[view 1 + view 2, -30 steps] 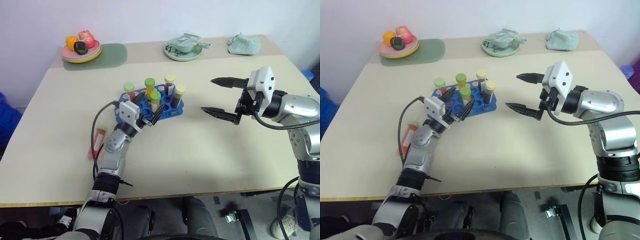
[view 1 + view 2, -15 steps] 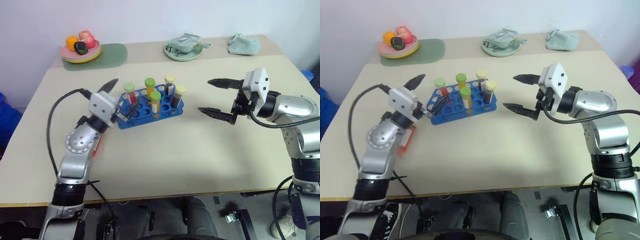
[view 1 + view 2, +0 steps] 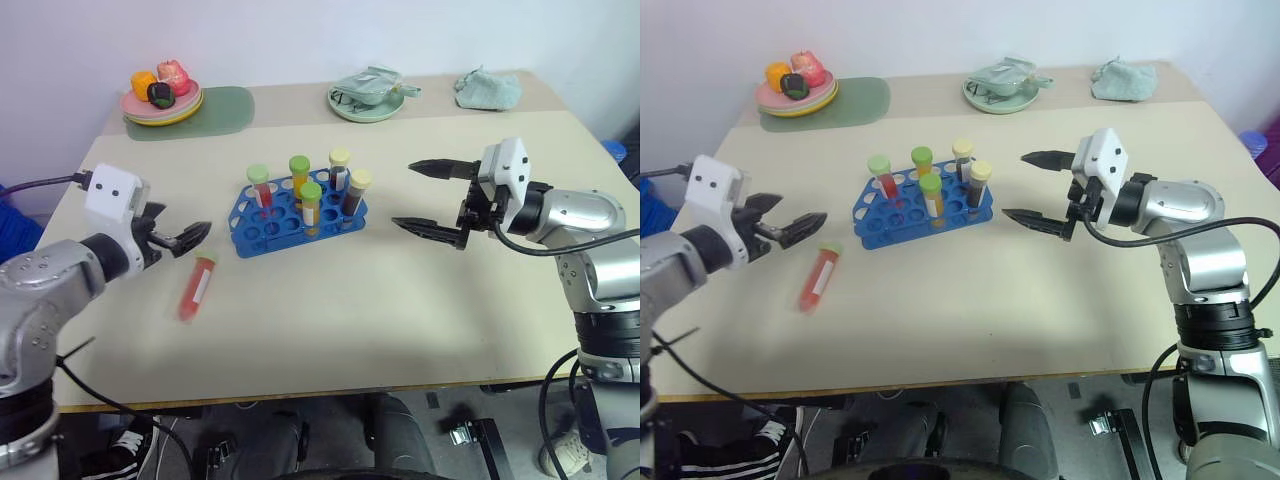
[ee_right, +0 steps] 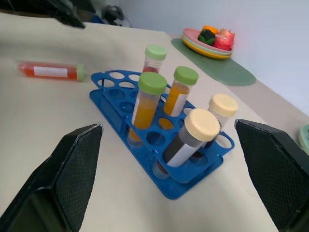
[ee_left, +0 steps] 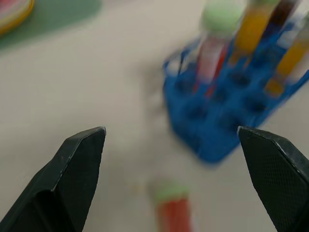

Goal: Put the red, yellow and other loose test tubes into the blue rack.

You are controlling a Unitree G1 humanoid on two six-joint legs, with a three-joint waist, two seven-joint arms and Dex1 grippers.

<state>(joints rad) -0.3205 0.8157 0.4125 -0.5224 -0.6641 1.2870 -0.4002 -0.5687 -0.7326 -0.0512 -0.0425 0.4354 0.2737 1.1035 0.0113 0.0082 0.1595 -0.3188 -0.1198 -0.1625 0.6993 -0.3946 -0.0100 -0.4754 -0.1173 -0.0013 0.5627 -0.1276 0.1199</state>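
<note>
Beige table (image 3: 400, 310), surface beneath both grippers. Pink and yellow stacked plates (image 3: 165, 106) with toy food, far edge of table, beyond left gripper and well apart from it. Green mat (image 3: 225, 110) under plates, extending toward centre. Pale green dish (image 3: 366, 104) holding crumpled item, far side, beyond right gripper and off to its left. Light green cloth (image 3: 488, 88), bunched, far side, beyond right gripper, well apart. White wall (image 3: 300, 35) behind table.

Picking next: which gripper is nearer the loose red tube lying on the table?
Left. The left gripper hovers just beside the red tube; the right gripper is to the right of the blue rack.
</note>
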